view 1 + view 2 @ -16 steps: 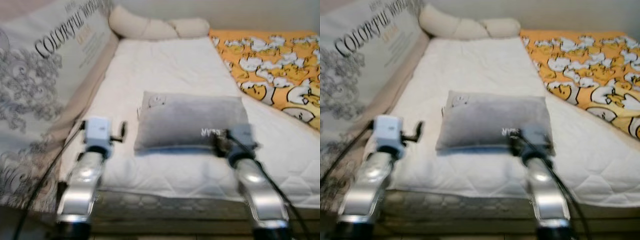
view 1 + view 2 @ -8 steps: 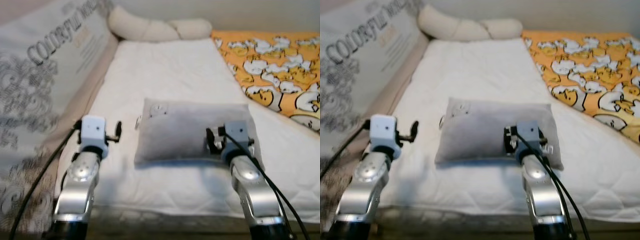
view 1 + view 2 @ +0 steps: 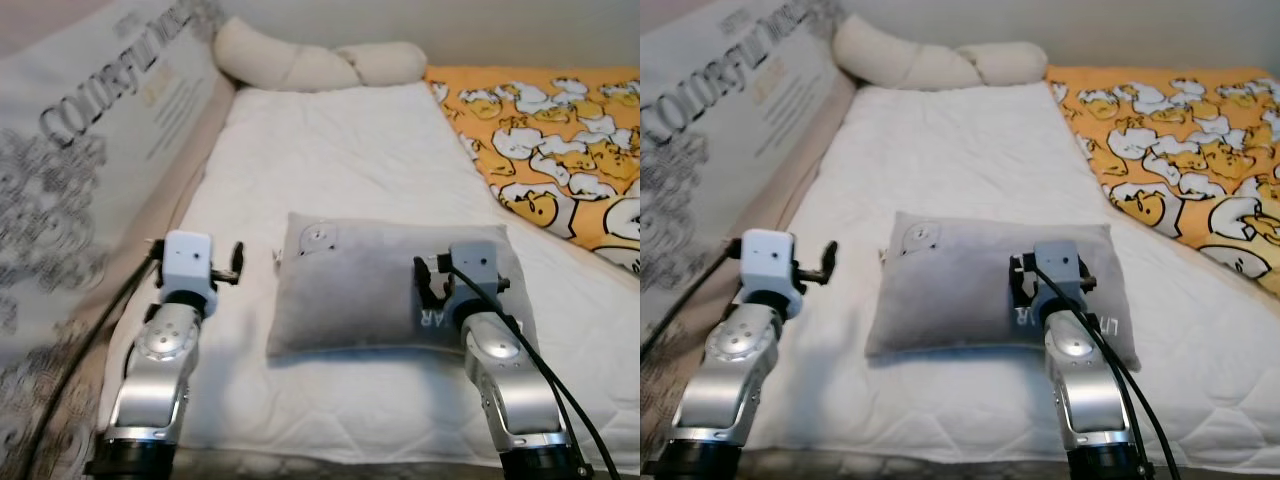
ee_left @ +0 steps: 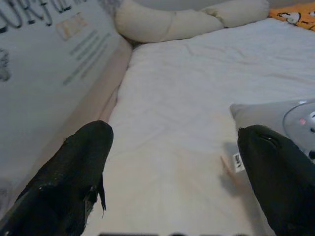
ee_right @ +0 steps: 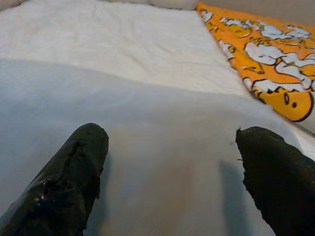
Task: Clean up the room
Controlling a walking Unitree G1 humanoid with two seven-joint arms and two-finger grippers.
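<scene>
Left eye view: robot arms poised at grey pillow on bed

Soft grey rectangular fabric pillow [image 3: 385, 285] lies flat on the white quilted mattress [image 3: 330, 160], near the bed's front edge, w/ a small round face patch at its far left corner & white lettering on the near right part. Right gripper [image 5: 172, 162] hovers over the pillow's right half, fingers spread wide apart, nothing between them; per right wrist view the grey cloth sits directly beneath. Left gripper [image 4: 172, 167] is beside the pillow's left edge over bare mattress, fingers likewise wide apart & empty; a small sewn tag at the pillow corner shows btwn them. Orange duck-print blanket [image 3: 550, 140] covers the bed's right side; cream knotted bolster cushion [image 3: 300, 62] at the head; printed grey-white lettered panel [image 3: 80, 170] along the left.

Judgement: pillow looks light, plump & floppy, will sag & deform if pinched at one spot. Not fragile, not slippery. Best hold prob. at both short ends, one gripper each, pinching the seam edges so it lifts level
</scene>
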